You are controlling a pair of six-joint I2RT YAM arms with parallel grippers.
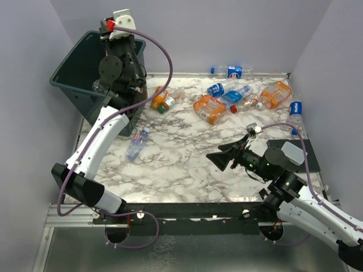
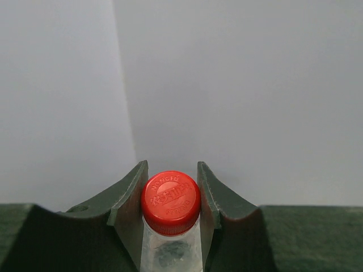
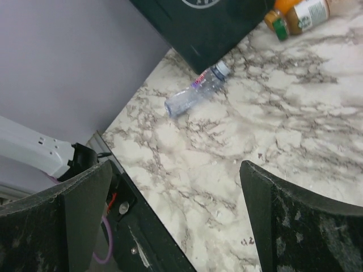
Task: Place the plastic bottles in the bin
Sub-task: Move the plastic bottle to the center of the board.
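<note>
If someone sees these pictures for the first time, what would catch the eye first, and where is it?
First, the red-capped bottle pinched between the left arm's fingers, raised above the dark bin at the far left. Next, the cluster of orange and blue-labelled bottles lying at the far right of the marble table. The right arm's fingers stand wide open above the near side, holding nothing.

Marble-look table (image 1: pixel 187 164), perhaps lilac walls (image 1: pixel 227 28)
</note>
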